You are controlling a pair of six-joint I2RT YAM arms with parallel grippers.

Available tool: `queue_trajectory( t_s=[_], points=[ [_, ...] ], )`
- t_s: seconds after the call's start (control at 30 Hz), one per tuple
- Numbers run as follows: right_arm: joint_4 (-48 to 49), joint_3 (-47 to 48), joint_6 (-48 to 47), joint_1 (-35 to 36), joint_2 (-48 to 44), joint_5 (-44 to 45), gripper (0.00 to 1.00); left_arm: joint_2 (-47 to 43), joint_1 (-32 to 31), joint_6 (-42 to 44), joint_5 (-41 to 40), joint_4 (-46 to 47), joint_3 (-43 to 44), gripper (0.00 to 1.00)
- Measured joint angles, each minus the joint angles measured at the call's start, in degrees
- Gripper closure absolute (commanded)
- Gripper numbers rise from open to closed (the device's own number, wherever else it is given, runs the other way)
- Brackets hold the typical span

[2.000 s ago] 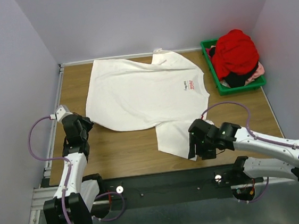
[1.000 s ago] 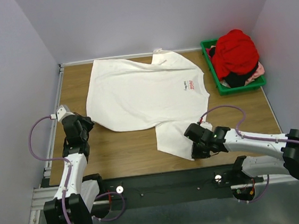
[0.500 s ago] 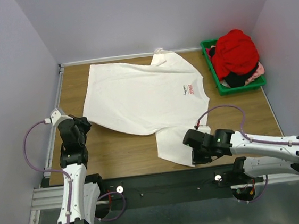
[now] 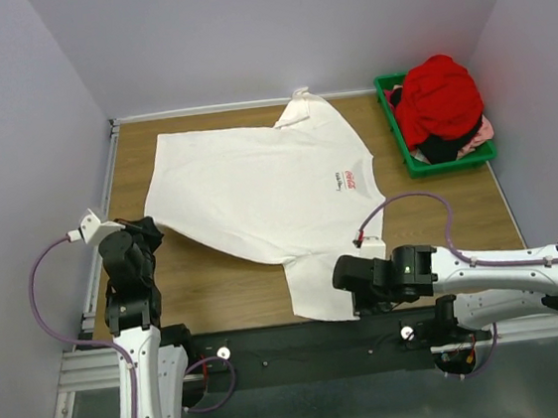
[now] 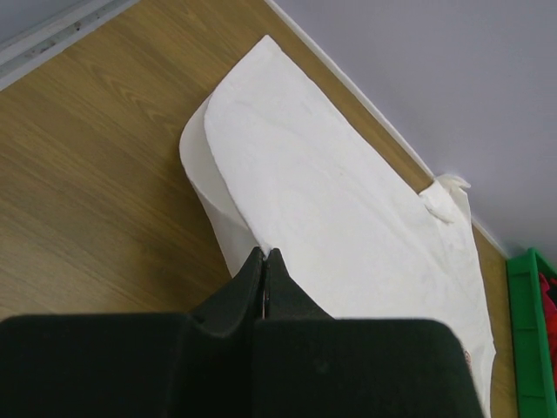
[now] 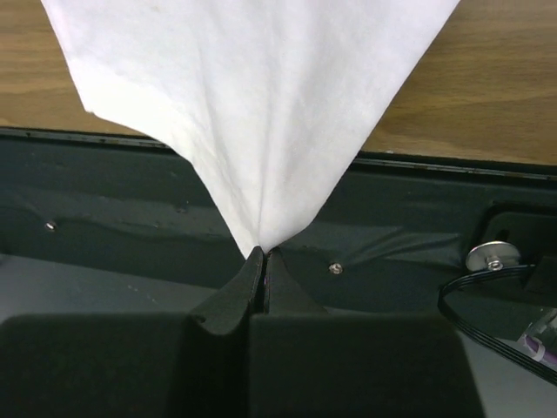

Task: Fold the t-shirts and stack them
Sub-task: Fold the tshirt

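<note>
The white t-shirt (image 4: pixel 256 181) lies spread out on the worktop (image 4: pixel 217 280). My left hand (image 5: pixel 264 258) is pinched shut on its near left corner, and my right hand (image 6: pixel 263 255) is pinched shut on the near sleeve tip. It looks light, soft and floppy, so I think corners and edges are the best places to hold, or it may sag and bunch up.

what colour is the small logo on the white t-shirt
Red; the logo on the white t-shirt shows best in the top external view.
</note>
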Motion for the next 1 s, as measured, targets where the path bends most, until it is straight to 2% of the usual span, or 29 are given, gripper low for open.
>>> queue_trajectory(
  t_s=[0.3, 0.4, 0.57, 0.77, 1.0],
  points=[
    [-2.49, 5.49, -1.55, -1.09, 0.52, 11.21, 1.00, 6.10, 0.00, 1.16, 1.38, 2.80, -0.35, 1.00],
    [-1.05, 8.55, -5.81, -6.12, 1.84, 15.63, 1.00, 8.94, 0.00, 1.44, 2.45, 5.33, -1.68, 1.00],
    [5.35, 10.40, -18.10, -18.93, 2.86, 18.58, 1.00, 13.07, 0.00, 1.86, 3.65, 9.05, -2.71, 1.00],
    [14.38, 15.89, -31.15, -27.58, 10.88, 18.75, 1.00, 18.12, 0.00, 1.86, 4.98, 14.95, -2.82, 1.00],
    [20.74, 22.10, -41.35, -35.30, 18.82, 17.86, 1.00, 25.42, 0.57, 1.86, 6.12, 20.72, -2.80, 1.00]
  ],
)
